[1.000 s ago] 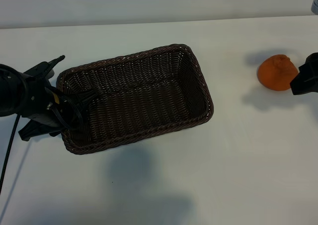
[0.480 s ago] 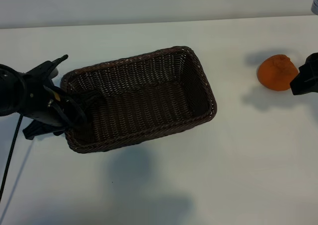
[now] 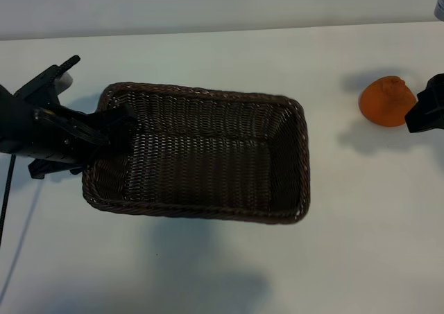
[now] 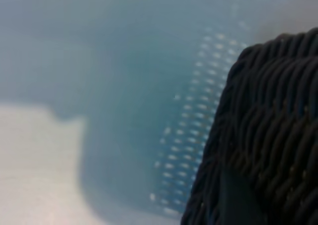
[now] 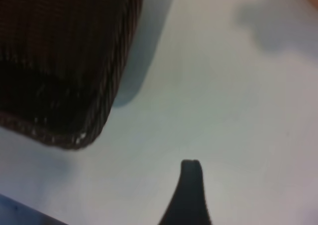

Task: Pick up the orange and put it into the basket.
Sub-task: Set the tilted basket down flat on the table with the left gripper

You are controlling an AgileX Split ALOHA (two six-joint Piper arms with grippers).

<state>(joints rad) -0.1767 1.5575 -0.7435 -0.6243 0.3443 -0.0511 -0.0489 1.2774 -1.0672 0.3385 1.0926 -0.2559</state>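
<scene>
The dark brown wicker basket (image 3: 201, 158) lies lengthwise across the middle of the white table. My left gripper (image 3: 111, 130) is shut on the basket's left end rim, one finger inside and one outside. The left wrist view shows the weave (image 4: 268, 111) close up against a dark finger (image 4: 237, 200). The orange (image 3: 386, 100) sits on the table at the far right, well apart from the basket. My right gripper (image 3: 424, 109) hovers just right of the orange, open and holding nothing. The right wrist view shows one fingertip (image 5: 191, 171) over bare table and a basket corner (image 5: 64, 61).
The table's back edge (image 3: 222, 31) runs along the top of the exterior view, with a wall behind it. A pale object (image 3: 440, 5) peeks in at the top right corner. A black cable (image 3: 5, 210) hangs by the left arm.
The left gripper has swung the basket clockwise by its left end, so it now lies nearly level and its right end reaches farther right. The orange and the right gripper have not moved.
</scene>
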